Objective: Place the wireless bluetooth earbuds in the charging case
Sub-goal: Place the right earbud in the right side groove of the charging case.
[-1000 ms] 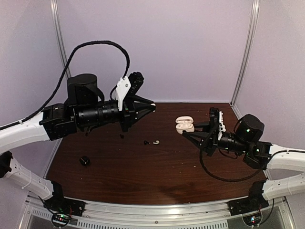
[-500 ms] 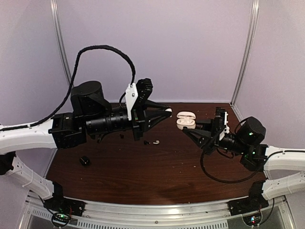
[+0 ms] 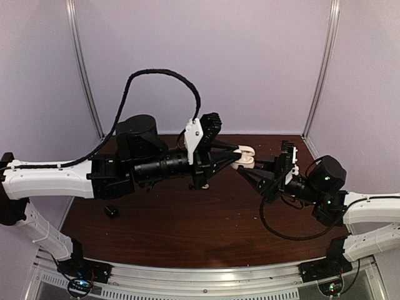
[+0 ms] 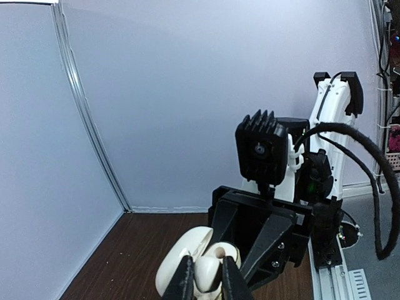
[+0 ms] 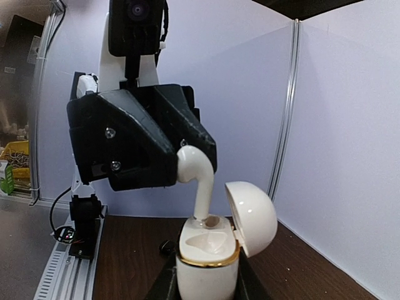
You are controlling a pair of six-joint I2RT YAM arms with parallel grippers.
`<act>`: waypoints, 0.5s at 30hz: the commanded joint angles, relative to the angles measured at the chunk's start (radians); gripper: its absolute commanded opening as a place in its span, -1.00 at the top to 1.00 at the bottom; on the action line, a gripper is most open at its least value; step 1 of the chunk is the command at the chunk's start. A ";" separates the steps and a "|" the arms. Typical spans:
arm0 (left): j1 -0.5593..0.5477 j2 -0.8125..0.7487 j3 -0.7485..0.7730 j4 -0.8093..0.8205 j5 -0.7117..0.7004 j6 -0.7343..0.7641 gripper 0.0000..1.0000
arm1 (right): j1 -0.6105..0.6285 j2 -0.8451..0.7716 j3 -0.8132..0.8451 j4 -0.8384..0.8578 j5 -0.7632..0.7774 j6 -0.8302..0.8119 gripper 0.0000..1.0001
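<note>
The white charging case stands upright with its lid swung open, and my right gripper is shut on its base. My left gripper is shut on a glossy white earbud. The earbud's stem points down, with its tip at the rim of one socket in the case. The top view shows both grippers meeting over the back middle of the table, left gripper just above the case. One black earbud lies on the table to the left of the case. The other earbuds are hidden.
A small black object sits on the dark wooden table near its left edge. Pale walls close in the back and both sides. The left arm's cable loops high above the table.
My left gripper has swung right with the white earbud until it is over the open case. The right gripper has held the case almost in place.
</note>
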 commanded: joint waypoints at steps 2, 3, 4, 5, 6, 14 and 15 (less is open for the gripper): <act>-0.006 0.022 0.036 0.109 0.008 -0.042 0.86 | 0.014 0.002 -0.011 0.043 0.016 0.018 1.00; -0.006 0.026 0.038 0.111 0.008 -0.045 0.86 | 0.015 0.001 -0.010 0.041 0.017 0.019 1.00; -0.006 0.030 0.039 0.112 0.011 -0.047 0.86 | 0.016 0.002 -0.009 0.038 0.019 0.019 1.00; -0.006 0.033 0.041 0.112 0.012 -0.048 0.86 | 0.017 0.001 -0.009 0.036 0.022 0.021 1.00; -0.006 0.035 0.043 0.111 0.012 -0.048 0.86 | 0.017 0.001 -0.010 0.035 0.025 0.024 1.00; -0.008 0.060 0.058 0.101 0.024 -0.052 0.88 | 0.018 -0.007 -0.016 0.030 0.052 0.039 1.00; -0.009 0.063 0.061 0.101 0.025 -0.053 0.88 | 0.018 -0.007 -0.016 0.029 0.051 0.039 1.00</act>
